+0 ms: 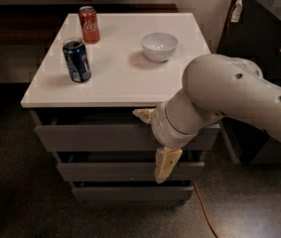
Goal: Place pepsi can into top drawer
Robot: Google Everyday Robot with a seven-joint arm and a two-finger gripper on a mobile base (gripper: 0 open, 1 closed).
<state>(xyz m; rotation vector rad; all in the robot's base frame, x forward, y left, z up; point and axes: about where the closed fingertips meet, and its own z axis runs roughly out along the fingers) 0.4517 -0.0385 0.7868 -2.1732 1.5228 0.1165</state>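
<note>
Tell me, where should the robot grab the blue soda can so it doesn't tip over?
Around its round middle, probably from the front or right. The pepsi can stands upright near the front-left of the table, its sides straight and smooth, with the red can behind it. The gripper, open, is low in front of the top drawer.

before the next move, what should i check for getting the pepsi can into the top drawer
1. Top drawer pulled out enough to take a can: not ok, only its front shows.
2. Gripper empty: ok, spread open in front of the drawer's right part.
3. Pepsi can upright on the table top: ok.
4. Can free to grasp: ok, Coca-Cola can and bowl stand apart from it.
5. Upper finger hooked on the drawer's top edge: cannot tell.
</note>
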